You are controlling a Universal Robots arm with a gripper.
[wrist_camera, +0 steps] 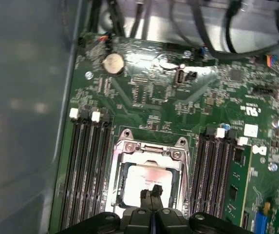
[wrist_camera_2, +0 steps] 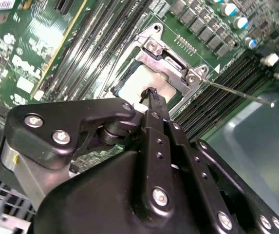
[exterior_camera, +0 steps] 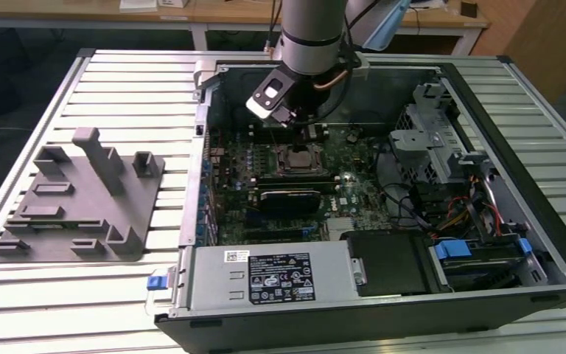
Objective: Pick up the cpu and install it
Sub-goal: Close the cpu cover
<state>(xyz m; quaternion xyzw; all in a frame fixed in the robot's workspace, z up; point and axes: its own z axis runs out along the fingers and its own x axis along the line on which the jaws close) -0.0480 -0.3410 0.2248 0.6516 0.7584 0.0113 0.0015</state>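
— Closest to the lens in the exterior view is the power supply (exterior_camera: 263,276), on the near side of the socket (exterior_camera: 301,158). What lies to the exterior view's left of that socket?

— The grey plastic fixture (exterior_camera: 82,203). It stands well apart from the socket, outside the computer case (exterior_camera: 362,324), on the slatted table (exterior_camera: 67,310).

— And at the socket itself?

— The cpu (wrist_camera: 139,183) lies flat inside the socket's metal frame, silvery top facing up. It is square, so neither axis is longer, and its edges run parallel to the frame's sides. In the first wrist view, dark memory slots (wrist_camera: 85,165) flank the socket on both sides and run the same way as the chip's side edges.

— Where is the gripper (wrist_camera: 151,191)?

— Directly over the socket, pointing down at the chip. In both wrist views its two black fingers (wrist_camera_2: 155,105) are pressed together with nothing between them, the tips over the middle of the cpu's top. Whether the tips touch the metal cannot be told.

— So the chip is not in its grasp?

— No, it rests in the socket on the green motherboard (wrist_camera: 168,102).

— And to the exterior view's right of the socket?

— The grey metal drive cage (exterior_camera: 441,140), near the case's wall on that side.
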